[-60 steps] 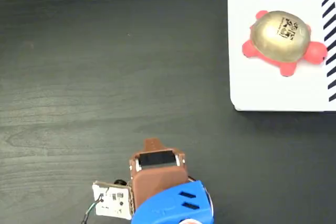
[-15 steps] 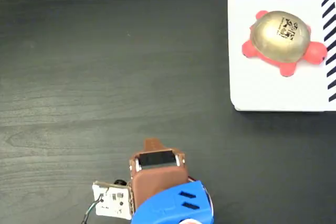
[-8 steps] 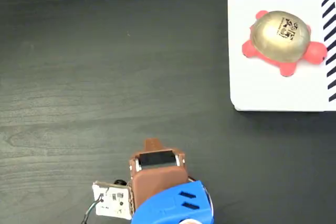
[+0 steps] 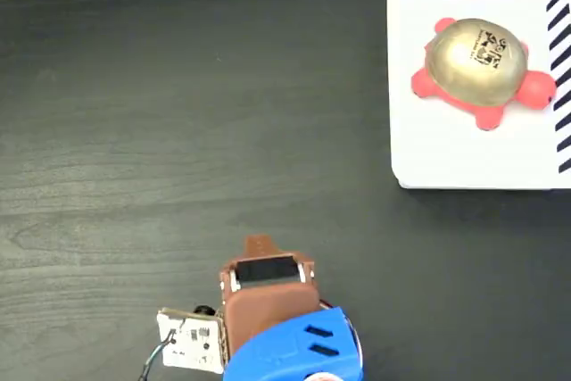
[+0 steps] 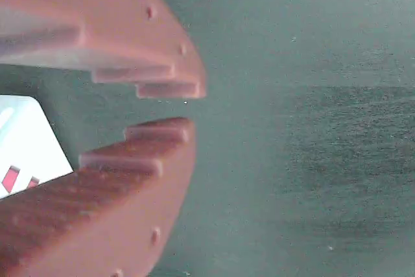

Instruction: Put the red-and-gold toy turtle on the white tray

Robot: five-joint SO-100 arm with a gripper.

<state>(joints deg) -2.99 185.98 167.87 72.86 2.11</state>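
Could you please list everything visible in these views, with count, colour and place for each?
Red-and-gold toy turtle: one, shiny gold domed shell with a black printed mark, coral-red head and feet; sitting on the tray, upper right of the fixed view.
Large flat white rectangular tray: one, white with black diagonal stripes along its top and right edges; upper right corner, cut off by the picture edge.
Dark wood-grain table: one, near black; fills the rest of the fixed view.
Small white circuit board with wires: one; beside the arm, bottom edge.
Robot arm: one, blue and brown; bottom centre.
Pincer: one, reddish-brown, slightly parted, holding nothing.
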